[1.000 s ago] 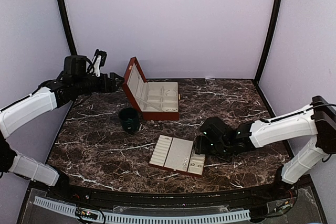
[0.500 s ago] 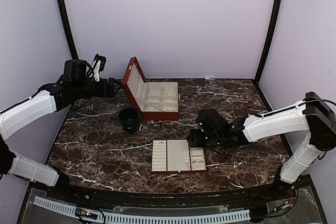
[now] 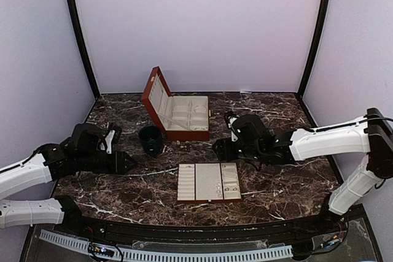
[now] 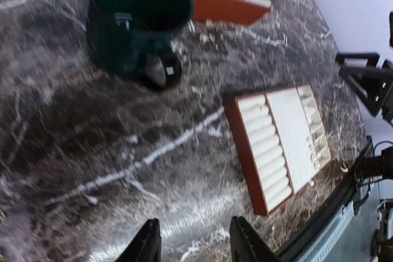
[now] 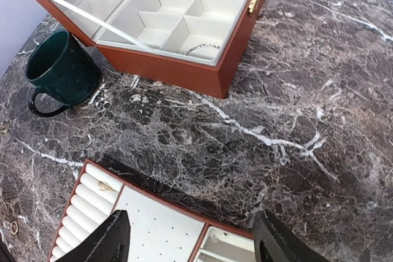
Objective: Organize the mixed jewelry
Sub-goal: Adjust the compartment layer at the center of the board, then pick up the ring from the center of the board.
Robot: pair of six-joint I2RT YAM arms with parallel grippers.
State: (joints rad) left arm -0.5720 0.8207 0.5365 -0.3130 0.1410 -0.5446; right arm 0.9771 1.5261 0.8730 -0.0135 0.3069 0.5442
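Tiny pale pieces of the mixed jewelry point(image 5: 136, 97) lie loose on the marble in front of the red-brown box point(image 5: 184, 72). A thin loop point(image 5: 202, 47) rests in a box compartment, and a small gold ring point(image 5: 105, 186) sits on the cream slotted tray point(image 5: 153, 231). My right gripper point(image 5: 193, 237) hangs open above the tray's far edge, holding nothing. My left gripper point(image 4: 193, 237) is low over bare marble left of the tray point(image 4: 288, 133), jaws apart and empty. The dark green cup point(image 4: 138, 19) stands ahead of it.
The box point(image 3: 178, 115) stands open at the back with its lid up on the left. The cup point(image 3: 150, 140) sits by its front left corner. The tray point(image 3: 207, 182) lies square near the front edge. Purple walls close the table on three sides.
My left arm dropped from beside the box lid to low over the front left marble, jaws narrowing. The tray swung from tilted to square. My right gripper drew back from it towards the box.
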